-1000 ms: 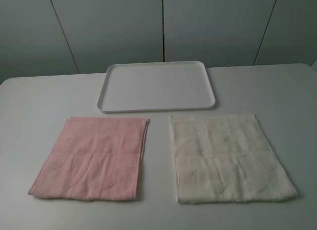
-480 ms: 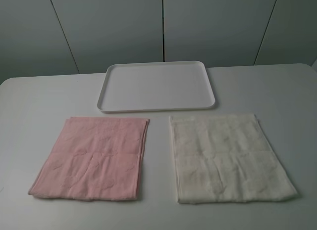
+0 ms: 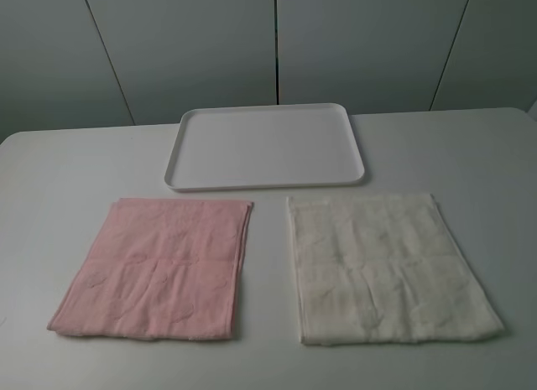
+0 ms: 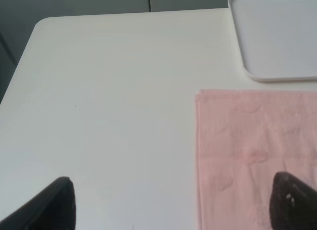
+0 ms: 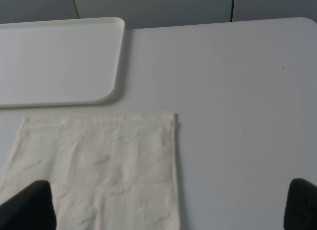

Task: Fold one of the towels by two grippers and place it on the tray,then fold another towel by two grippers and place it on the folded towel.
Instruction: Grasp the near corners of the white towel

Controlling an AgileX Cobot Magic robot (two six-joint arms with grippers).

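Observation:
A pink towel (image 3: 159,268) lies flat on the white table, front left. A cream towel (image 3: 386,268) lies flat, front right. The white tray (image 3: 189,126) stands behind them, with nothing in it. Neither gripper shows in the high view. In the left wrist view my left gripper (image 4: 176,205) is open and empty, above the table by the pink towel's (image 4: 252,151) left edge. In the right wrist view my right gripper (image 5: 166,205) is open and empty, above the cream towel's (image 5: 99,165) right part. Each wrist view shows a tray corner (image 4: 247,67), (image 5: 116,86).
The white table (image 3: 75,163) has rounded edges at left (image 4: 39,29) and right. Grey cabinet panels (image 3: 193,46) stand behind the table. Bare table surface lies left of the pink towel and right of the cream towel (image 5: 247,116).

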